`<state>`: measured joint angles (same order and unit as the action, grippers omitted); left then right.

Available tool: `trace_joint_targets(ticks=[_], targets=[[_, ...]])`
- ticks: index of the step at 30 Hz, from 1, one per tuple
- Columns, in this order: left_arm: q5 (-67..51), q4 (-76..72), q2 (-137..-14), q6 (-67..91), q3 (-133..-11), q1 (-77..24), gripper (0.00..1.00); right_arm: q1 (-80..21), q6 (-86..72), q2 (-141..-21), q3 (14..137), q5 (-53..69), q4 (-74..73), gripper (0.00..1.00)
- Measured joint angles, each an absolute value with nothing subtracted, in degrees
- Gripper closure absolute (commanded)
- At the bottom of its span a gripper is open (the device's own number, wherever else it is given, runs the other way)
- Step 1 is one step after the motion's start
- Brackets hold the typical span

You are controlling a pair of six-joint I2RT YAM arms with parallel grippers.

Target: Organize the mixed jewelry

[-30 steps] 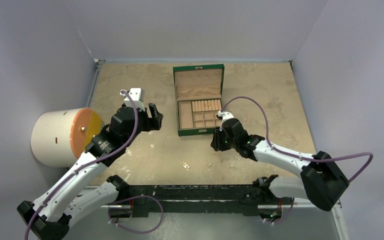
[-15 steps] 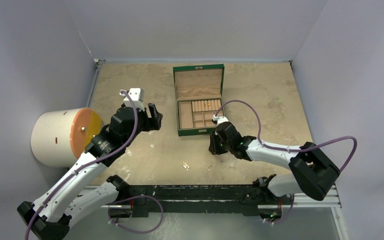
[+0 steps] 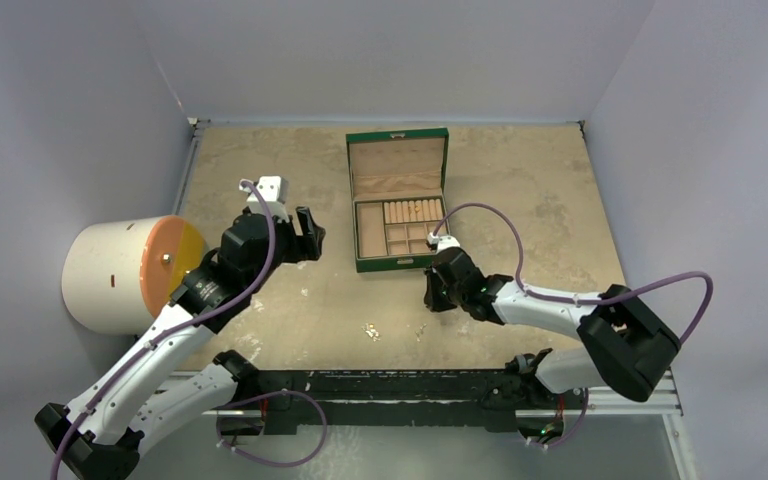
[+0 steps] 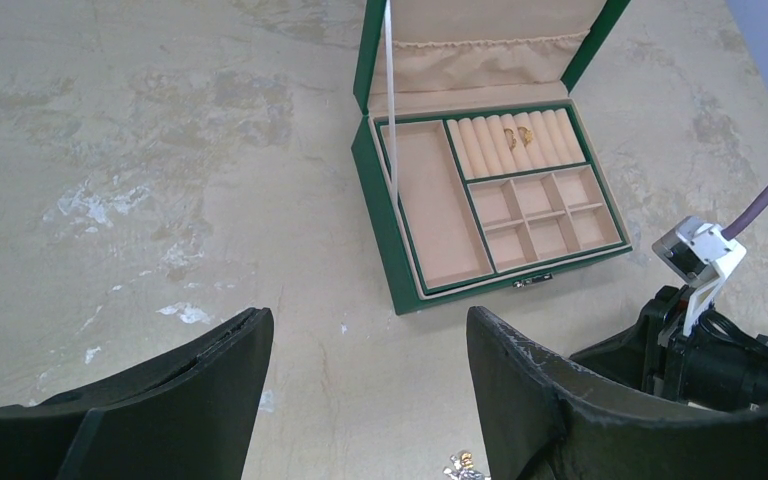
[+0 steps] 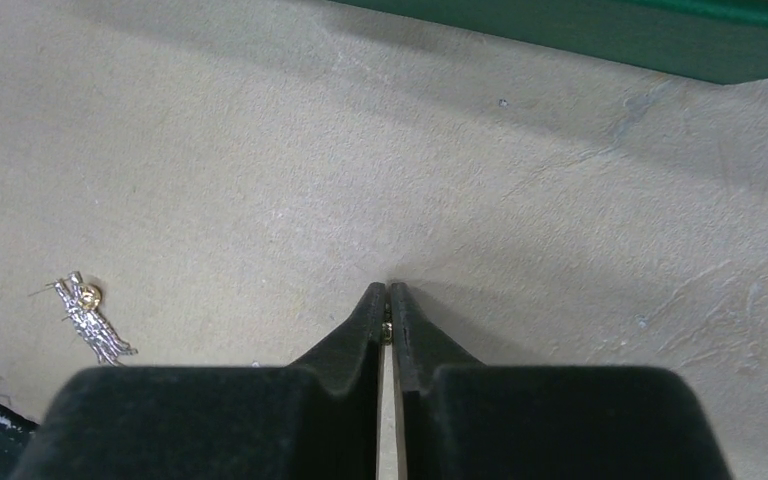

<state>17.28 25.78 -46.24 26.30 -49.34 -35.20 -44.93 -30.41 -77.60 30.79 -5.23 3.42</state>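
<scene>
Down at the table in front of the green box (image 3: 397,262), my right gripper (image 5: 387,290) is shut on a tiny gold piece (image 5: 386,330) pinched just behind its tips. A glittery silver and gold cluster (image 5: 88,315) lies loose to its left; the top view shows that cluster (image 3: 371,330) near the front edge. Two gold rings (image 4: 518,133) sit in the box's ring rolls. My left gripper (image 4: 368,330) hovers open left of the box with nothing between its fingers, and the cluster (image 4: 463,465) lies on the table well below it.
The green box (image 4: 390,240) stands open, lid up, with several tan compartments. A white cylinder with an orange face (image 3: 125,272) sits at the left edge. A black rail (image 3: 390,385) runs along the front. Grey walls enclose the table.
My right gripper has shifted slightly left, lowered to the table and closed its jaws on the tiny gold piece. The left arm has not moved.
</scene>
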Motion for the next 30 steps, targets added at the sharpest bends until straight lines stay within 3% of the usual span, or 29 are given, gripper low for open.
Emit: trace_joint_targets(ticks=[18,30], targets=[[16.78,25.78,-46.24,26.3,-49.21,-34.87,0.3,-44.99,-30.48,-62.89,33.28,-8.91,-2.48,1.0],[16.64,25.78,-46.24,26.11,-49.1,-34.79,0.3,-39.05,-20.8,-67.94,45.34,-17.02,-3.7,1.0]])
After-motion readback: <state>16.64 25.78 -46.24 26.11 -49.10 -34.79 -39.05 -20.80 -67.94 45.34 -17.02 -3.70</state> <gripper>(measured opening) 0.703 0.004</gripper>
